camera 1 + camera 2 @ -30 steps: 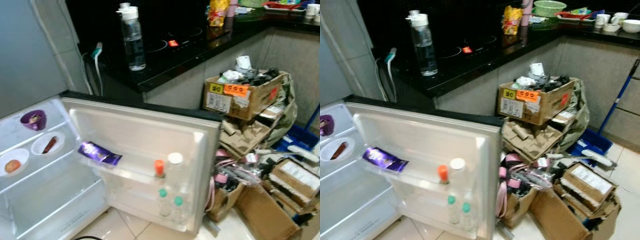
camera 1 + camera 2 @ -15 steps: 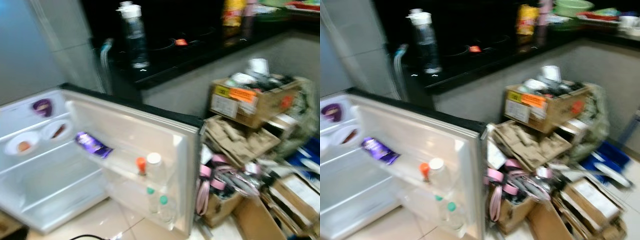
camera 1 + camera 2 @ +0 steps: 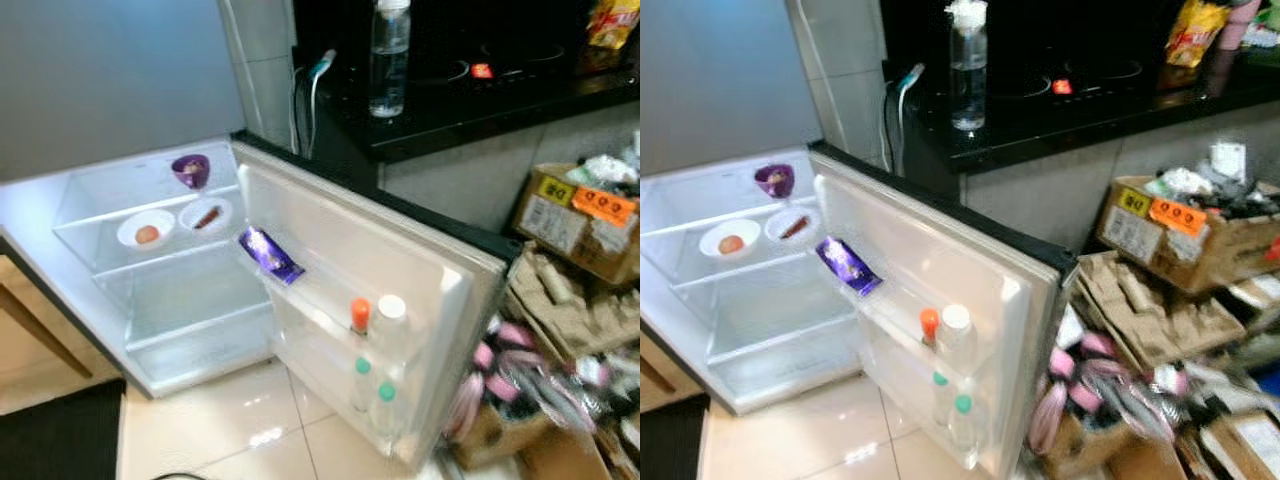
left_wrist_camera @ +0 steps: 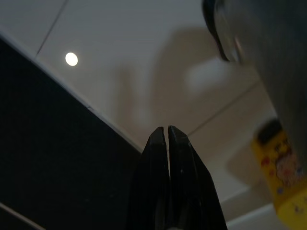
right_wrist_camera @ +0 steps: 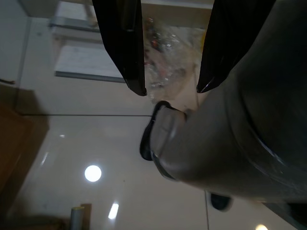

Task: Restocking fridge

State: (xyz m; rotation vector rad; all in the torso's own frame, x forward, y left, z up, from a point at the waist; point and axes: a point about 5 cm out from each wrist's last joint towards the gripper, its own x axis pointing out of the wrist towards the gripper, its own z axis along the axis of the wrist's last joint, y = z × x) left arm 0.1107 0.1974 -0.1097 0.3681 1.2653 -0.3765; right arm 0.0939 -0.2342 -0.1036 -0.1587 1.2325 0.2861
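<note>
Beside the open fridge door (image 3: 940,270), left gripper (image 4: 167,130) pressed together, right gripper (image 5: 172,91) spread.

The two head views look forward and steeply down from above onto a small white fridge (image 3: 150,290) standing open on the pale tiled floor (image 3: 220,420), with its white door (image 3: 940,290) swung toward the camera. Both share the fridge, the black glossy counter (image 3: 1060,110) behind it and the brown cardboard boxes (image 3: 1180,240) to the right; the right eye view sits slightly rightward, so more boxes show. The left wrist view looks along its left gripper (image 4: 168,132) down at pale tiles and a dark mat edge, fairly near the floor. The right wrist view looks between its right gripper (image 5: 172,88) fingers at glossy floor tiles, close.
</note>
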